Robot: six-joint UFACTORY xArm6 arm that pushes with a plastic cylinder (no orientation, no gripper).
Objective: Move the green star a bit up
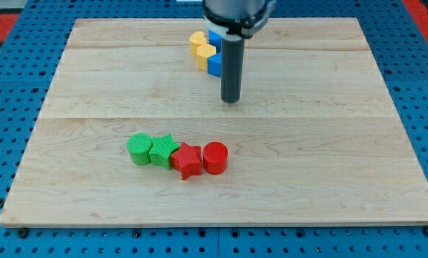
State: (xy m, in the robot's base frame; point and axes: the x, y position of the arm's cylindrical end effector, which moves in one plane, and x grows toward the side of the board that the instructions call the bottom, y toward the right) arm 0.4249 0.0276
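Note:
The green star [163, 150] lies on the wooden board [307, 158], in a row low and left of centre. A green cylinder [139, 148] touches its left side. A red star [188, 160] touches its right side, and a red cylinder [215, 158] sits right of that. My tip [231, 100] is above and to the right of the row, well apart from the green star. It stands just below the yellow and blue blocks.
Near the view's top centre, two yellow blocks [201, 49] sit beside blue blocks [214, 64], partly hidden behind the rod. A blue perforated surface [6, 129] surrounds the board.

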